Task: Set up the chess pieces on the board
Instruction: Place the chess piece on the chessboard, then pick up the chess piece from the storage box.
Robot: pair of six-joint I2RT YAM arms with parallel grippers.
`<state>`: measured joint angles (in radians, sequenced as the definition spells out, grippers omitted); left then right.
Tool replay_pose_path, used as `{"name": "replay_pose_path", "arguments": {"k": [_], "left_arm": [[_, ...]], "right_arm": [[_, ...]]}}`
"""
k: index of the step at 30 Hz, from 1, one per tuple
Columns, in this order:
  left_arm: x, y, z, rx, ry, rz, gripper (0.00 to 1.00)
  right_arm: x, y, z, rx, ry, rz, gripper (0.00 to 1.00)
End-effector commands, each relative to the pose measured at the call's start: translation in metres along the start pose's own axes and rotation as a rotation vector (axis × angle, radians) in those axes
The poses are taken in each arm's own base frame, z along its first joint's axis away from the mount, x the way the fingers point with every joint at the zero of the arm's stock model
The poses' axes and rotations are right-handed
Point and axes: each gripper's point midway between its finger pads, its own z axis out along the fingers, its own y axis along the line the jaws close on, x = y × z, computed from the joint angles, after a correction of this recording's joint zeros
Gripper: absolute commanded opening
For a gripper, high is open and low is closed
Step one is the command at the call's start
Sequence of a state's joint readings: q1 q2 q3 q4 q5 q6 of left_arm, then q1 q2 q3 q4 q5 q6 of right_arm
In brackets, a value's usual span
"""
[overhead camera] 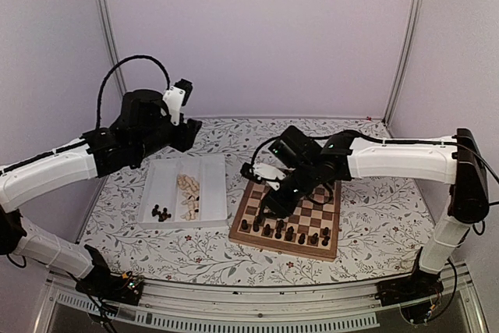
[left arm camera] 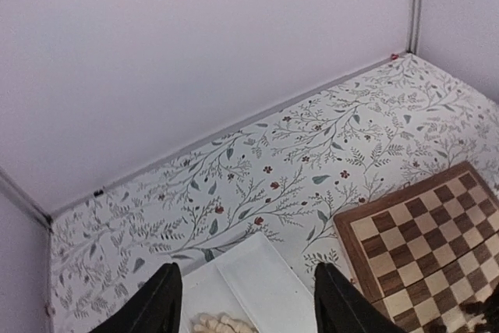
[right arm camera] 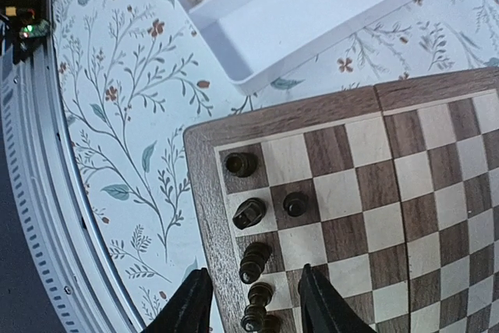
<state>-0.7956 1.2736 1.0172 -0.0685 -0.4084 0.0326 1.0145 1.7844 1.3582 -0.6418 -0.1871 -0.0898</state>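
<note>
A white three-compartment tray [overhead camera: 165, 181] lies flat at 8 o'clock from the table's centre in the top view, its dividers running toward 12. A floral-printed cover [overhead camera: 374, 208] spans the tabletop. Plain lavender walls [overhead camera: 257, 37] close off 9, 12 and 3 o'clock. One metal post [overhead camera: 101, 21] stands at 11, a second post [overhead camera: 407, 37] at 1. A slotted metal rail [overhead camera: 257, 306] borders 6 o'clock.

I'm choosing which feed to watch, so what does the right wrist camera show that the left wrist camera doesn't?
Only the right wrist: standing dark chess pieces and the metal rail. Only the left wrist: the back wall. Both: the board, the white tray, the pale pieces in it, the floral tablecloth.
</note>
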Motion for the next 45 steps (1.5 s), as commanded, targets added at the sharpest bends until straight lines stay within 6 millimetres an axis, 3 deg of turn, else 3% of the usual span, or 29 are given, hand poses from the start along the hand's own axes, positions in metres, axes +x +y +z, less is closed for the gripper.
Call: {"name": "replay_pose_path", "arguments": {"k": [1,4,9,13,19,32,45], "left_arm": [[0.071,0.052,-0.02,-0.054,0.316,-0.283,0.57],[0.116,0.053,-0.035,-0.049,0.469,-0.368,0.53],[0.188,0.049,-0.041,-0.044,0.73,-0.447,0.44],[0.219,0.045,-0.037,-0.023,0.838,-0.48,0.36],[0.274,0.056,-0.047,-0.152,1.104,-0.485,0.39],[0.297,0.068,-0.035,-0.222,1.155,-0.462,0.38],[0.319,0.068,-0.033,-0.234,1.221,-0.422,0.24]], "right_arm": [[-0.027,-0.019,-0.049,0.046,-0.204,0.059,0.43],[-0.022,-0.032,-0.059,0.068,-0.256,0.093,0.44],[-0.021,-0.035,-0.062,0.068,-0.278,0.091,0.44],[-0.015,-0.034,-0.058,0.061,-0.269,0.087,0.44],[-0.007,-0.031,-0.062,0.053,-0.292,0.091,0.44],[0.003,-0.027,-0.057,0.037,-0.293,0.089,0.44],[0.006,-0.026,-0.048,0.017,-0.277,0.103,0.44]]}}
